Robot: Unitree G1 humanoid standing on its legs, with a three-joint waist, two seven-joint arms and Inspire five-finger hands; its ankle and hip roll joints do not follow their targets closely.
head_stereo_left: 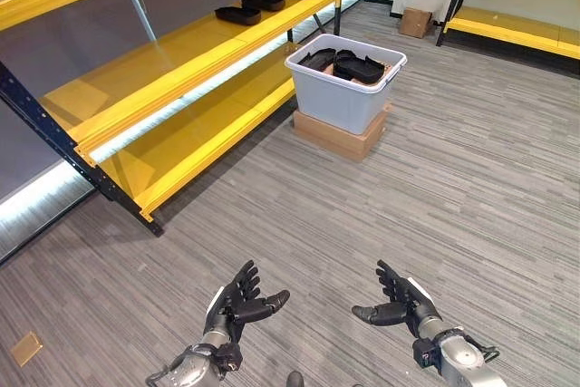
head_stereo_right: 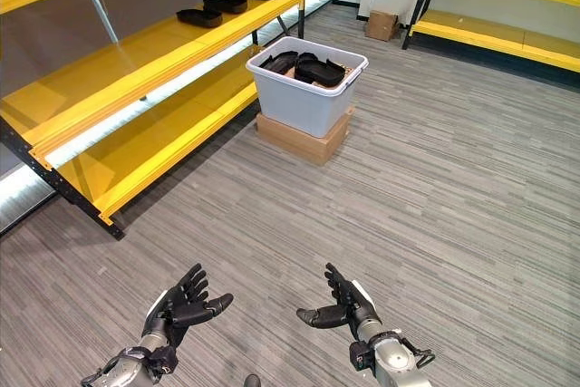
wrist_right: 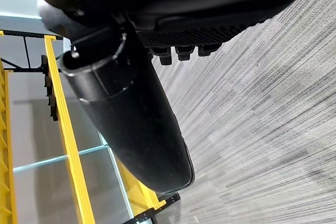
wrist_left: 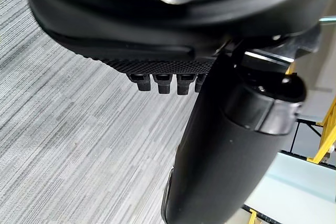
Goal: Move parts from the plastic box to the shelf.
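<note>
Over the floor [head_stereo_left: 435, 188], low in the head views: left hand [head_stereo_left: 237, 301], fingers straight and spread, thumb out, palm turned inward, nothing in it; right hand [head_stereo_left: 399, 304], likewise slack and bare, thumb pointing toward the left one. Both hover side by side, well short of the work. Wrist views agree: each thumb stands out over grey floor with nothing past the fingers. Box [head_stereo_left: 349, 97]: white plastic, on a cardboard carton [head_stereo_left: 337, 136], just off the far end of the shelf [head_stereo_left: 181, 70]. Contents: several dark parts [head_stereo_left: 358, 66], piled to the rim. Shelf, middle yellow level, far end by the upright: three black parts [head_stereo_left: 263, 1] in a row. Progress, judged: a few parts placed, the bulk left in the box. Next move: approach the box and reach in.
</note>
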